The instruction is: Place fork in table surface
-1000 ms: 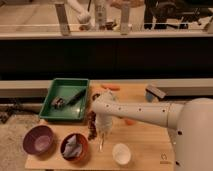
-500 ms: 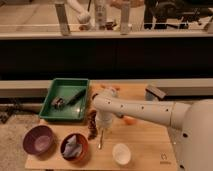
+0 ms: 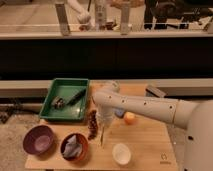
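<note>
The fork [image 3: 102, 136] is a slim silvery utensil, standing lengthwise just below my gripper [image 3: 103, 123] over the middle of the table surface [image 3: 150, 145]. Its lower end points at the table's front edge. My white arm reaches in from the right and bends down, so the gripper points down at the tabletop, right at the fork's upper end. The fork is held in my gripper. The table surface is light tan wood with a small dark logo [image 3: 163, 161] at the front right corner.
A green tray [image 3: 52, 107] holding a dark tool [image 3: 76, 96] stands at the back left. A purple bowl [image 3: 38, 138], a brown bowl [image 3: 85, 145] with something grey in it, a white bowl [image 3: 121, 153], an orange ball [image 3: 129, 118] and a dark reddish object [image 3: 92, 125] surround the gripper.
The arm has shifted only slightly. The gripper and the fork stay at about the same spot over the middle of the table.
</note>
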Tool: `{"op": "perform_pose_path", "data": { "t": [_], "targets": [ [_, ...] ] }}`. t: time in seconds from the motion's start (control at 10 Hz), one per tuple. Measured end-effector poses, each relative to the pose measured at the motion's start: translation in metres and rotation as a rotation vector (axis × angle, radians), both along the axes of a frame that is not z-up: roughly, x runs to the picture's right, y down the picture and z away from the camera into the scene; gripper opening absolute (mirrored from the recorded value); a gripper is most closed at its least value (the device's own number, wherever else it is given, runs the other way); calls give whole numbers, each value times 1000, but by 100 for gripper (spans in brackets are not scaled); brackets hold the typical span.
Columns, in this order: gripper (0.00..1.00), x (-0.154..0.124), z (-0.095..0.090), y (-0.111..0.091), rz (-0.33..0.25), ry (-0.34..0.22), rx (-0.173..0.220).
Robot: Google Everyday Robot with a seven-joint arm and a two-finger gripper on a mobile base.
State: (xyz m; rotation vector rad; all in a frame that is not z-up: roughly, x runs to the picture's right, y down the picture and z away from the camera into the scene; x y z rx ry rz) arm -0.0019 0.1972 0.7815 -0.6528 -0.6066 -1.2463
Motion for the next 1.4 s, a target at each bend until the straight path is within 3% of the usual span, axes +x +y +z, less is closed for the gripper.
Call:
{"op": "perform_pose_path", "data": {
  "t": [1.4],
  "targets": [
    [0,2,-62,-62,23,-83,34]
  ]
}}
